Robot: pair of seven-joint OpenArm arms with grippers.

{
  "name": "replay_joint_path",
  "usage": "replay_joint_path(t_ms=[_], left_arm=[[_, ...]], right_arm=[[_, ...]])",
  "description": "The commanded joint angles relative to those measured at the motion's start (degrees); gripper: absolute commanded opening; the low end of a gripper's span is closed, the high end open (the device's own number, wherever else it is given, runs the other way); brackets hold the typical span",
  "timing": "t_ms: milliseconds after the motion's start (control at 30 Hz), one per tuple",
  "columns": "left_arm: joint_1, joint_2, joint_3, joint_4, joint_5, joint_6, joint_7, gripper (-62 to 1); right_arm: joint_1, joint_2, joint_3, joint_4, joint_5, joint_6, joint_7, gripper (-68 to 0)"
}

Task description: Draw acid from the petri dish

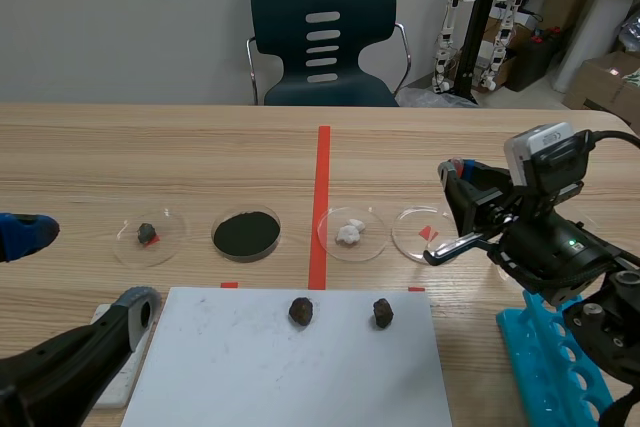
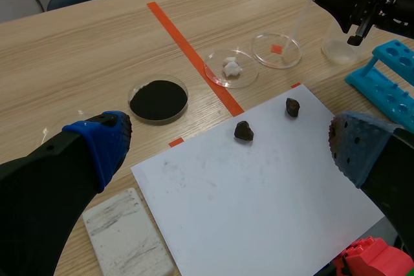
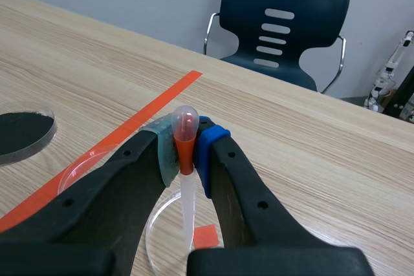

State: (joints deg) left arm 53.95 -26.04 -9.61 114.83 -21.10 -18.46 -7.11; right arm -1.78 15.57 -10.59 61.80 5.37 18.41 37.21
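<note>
Your right gripper is pinching the pipette by its orange collar, with the clear bulb poking up between the pads and the pale stem hanging down between the fingers. Right under it sits the clear petri dish. A red tape square shows through its bottom, and you can't tell from here whether there is liquid in it or whether the tip touches. Next along the row is the dish with the white lump, then the red tape line, then the dish of black powder, and far out is the dish with one dark lump. Near the robot lies the white sheet carrying two dark rocks, which sit apart from each other. The blue tube rack stands just beside your right arm, and a clear beaker is behind that gripper in the left wrist view. Your left gripper hangs spread wide and empty by the sheet's left edge, with a pale slab beneath its blue-padded finger. Nothing lies between the pipette and its dish.
</note>
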Motion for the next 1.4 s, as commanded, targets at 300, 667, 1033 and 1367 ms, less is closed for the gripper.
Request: replay_joint_path(t_ms=[300, 667, 1033, 1367], left_arm=[[0.2, 0.3, 0.3, 0.3, -0.6, -0.1, -0.8, 1.4], [0.2, 0.3, 0.3, 0.3, -0.6, -0.1, -0.8, 1.4], [0.2, 0.3, 0.3, 0.3, -0.6, -0.1, -0.8, 1.4], [0.2, 0.3, 0.3, 0.3, -0.6, -0.1, -0.8, 1.4]], right_arm=[[0.8, 0.1, 0.4, 0.4, 0.7, 0.0, 0.9, -62.0], [0.8, 0.1, 0.4, 0.4, 0.9, 0.0, 0.9, -62.0], [0.8, 0.1, 0.4, 0.4, 0.9, 0.0, 1.1, -62.0], [0.8, 0.1, 0.4, 0.4, 0.9, 0.0, 1.3, -62.0]])
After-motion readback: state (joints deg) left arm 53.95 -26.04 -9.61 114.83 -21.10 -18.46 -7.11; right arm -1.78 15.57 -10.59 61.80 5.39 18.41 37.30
